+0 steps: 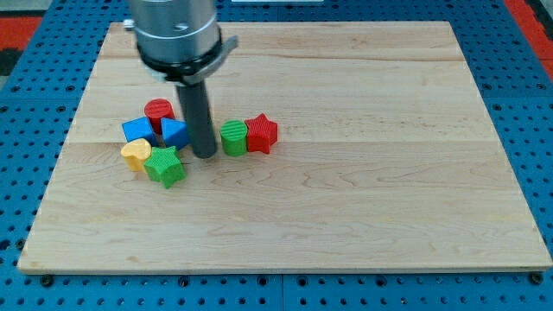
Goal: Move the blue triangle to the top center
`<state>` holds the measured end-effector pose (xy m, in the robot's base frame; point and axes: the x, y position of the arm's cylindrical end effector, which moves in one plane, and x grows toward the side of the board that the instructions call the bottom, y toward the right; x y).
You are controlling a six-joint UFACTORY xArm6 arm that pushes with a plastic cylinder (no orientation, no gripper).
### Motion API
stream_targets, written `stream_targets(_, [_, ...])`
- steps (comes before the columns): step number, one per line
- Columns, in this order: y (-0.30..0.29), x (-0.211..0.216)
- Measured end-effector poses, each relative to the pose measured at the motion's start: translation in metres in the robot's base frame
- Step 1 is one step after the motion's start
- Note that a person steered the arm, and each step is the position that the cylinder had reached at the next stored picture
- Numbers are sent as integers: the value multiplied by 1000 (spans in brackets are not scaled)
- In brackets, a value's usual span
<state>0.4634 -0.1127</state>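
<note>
The blue triangle (pixel 175 132) lies on the wooden board (pixel 346 199) at the view's left, in a cluster of blocks. My tip (pixel 205 155) rests on the board just right of the blue triangle, touching or nearly touching it, between it and the green cylinder (pixel 232 137). The rod (pixel 198 117) hangs from the arm's grey body (pixel 174 34) at the view's top left.
A red cylinder (pixel 159 110) sits above the blue triangle, a blue cube (pixel 137 130) to its left, a yellow heart (pixel 135 155) and a green star (pixel 164 165) below. A red star (pixel 262 133) touches the green cylinder's right side.
</note>
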Motion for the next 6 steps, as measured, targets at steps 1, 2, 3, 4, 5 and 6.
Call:
stream_targets(1, [-18, 6])
stream_targets(2, [-40, -41])
stream_targets(3, [-36, -79])
stream_targets(4, [-40, -108])
stream_targets(5, [-61, -148])
stream_targets(6, [-19, -166])
